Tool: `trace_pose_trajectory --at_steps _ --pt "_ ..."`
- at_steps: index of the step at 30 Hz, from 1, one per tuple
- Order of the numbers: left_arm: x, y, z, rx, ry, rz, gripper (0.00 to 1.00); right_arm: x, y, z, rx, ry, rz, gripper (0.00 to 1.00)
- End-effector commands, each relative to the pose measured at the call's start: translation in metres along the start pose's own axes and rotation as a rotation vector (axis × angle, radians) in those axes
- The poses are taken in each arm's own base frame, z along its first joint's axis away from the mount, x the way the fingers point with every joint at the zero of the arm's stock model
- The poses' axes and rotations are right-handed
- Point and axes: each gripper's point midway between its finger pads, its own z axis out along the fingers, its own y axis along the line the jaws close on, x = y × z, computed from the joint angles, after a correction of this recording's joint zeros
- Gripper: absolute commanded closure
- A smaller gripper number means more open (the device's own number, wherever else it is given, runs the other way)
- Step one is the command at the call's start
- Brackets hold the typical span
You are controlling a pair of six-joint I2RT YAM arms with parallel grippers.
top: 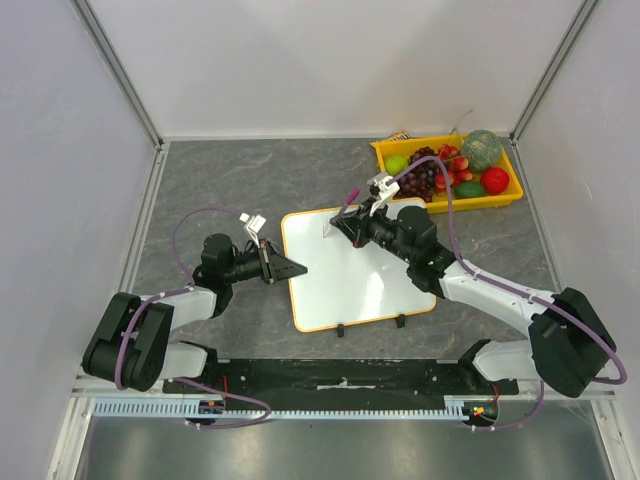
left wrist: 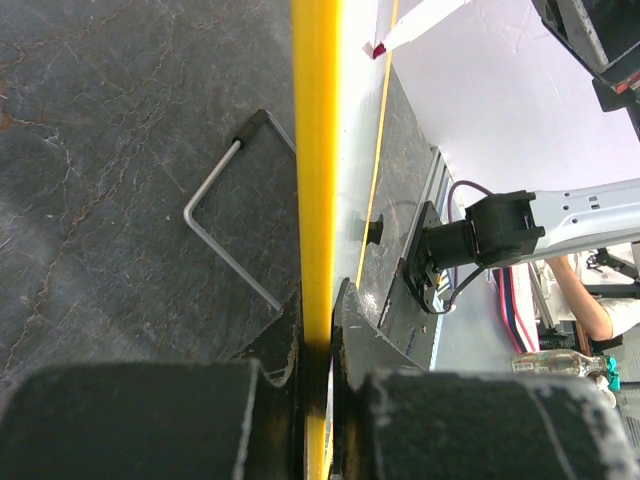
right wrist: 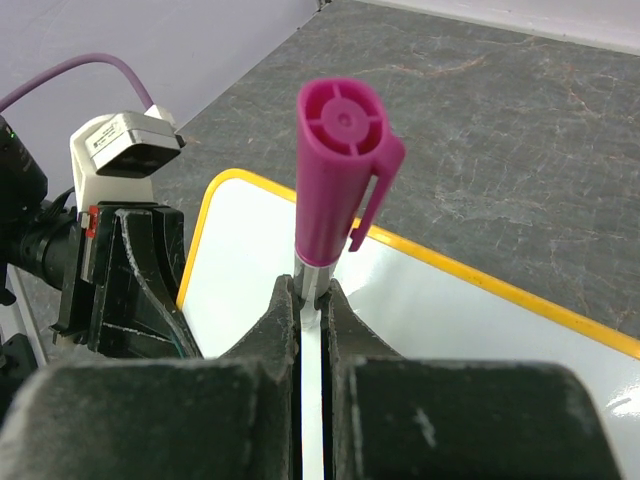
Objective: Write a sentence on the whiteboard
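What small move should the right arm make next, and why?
Probably lower the marker tip onto the whiteboard near its far left corner and begin the first stroke. The whiteboard looks blank, the right gripper is shut on the marker with the tip over that corner, and the left gripper clamps the rim to steady it. I cannot tell whether the tip touches.

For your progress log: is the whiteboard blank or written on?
Blank where visible: the whiteboard shows bare white from above; the right arm hides one corner.
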Motion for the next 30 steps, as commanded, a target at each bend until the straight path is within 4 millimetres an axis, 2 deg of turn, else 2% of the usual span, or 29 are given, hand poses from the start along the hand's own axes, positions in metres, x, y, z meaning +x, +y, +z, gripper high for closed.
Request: trace_pose_trajectory --at_steps 1,5,7,10,17,21,30 --pt "0.011 0.051 -0.004 -0.21 -0.004 0.054 0.98 0.016 -0.003 -0.007 0.017 0.043 -0.012 1.0" --pt "0.011 0.051 -0.004 -0.209 -0.005 0.055 0.98 0.02 -0.002 -0.009 0.014 0.058 -0.015 1.0" --pt "0.011 0.052 -0.004 -0.211 -0.005 0.055 0.98 0.015 -0.002 -0.009 0.017 0.05 -0.021 1.0" --pt "0.012 0.051 -0.004 -0.21 -0.002 0.053 0.98 0.0 0.002 -0.011 0.017 0.021 -0.023 1.0" --pt "0.012 0.051 -0.004 -0.208 -0.001 0.053 0.98 -0.051 0.019 -0.011 -0.023 -0.094 -0.005 1.0" --pt "0.013 0.051 -0.004 -0.208 0.001 0.052 0.98 -0.059 0.014 -0.006 0.011 -0.117 -0.009 1.0" --pt "0.012 0.051 -0.003 -0.206 0.001 0.053 0.98 -0.058 0.007 0.008 0.043 -0.098 -0.012 1.0"
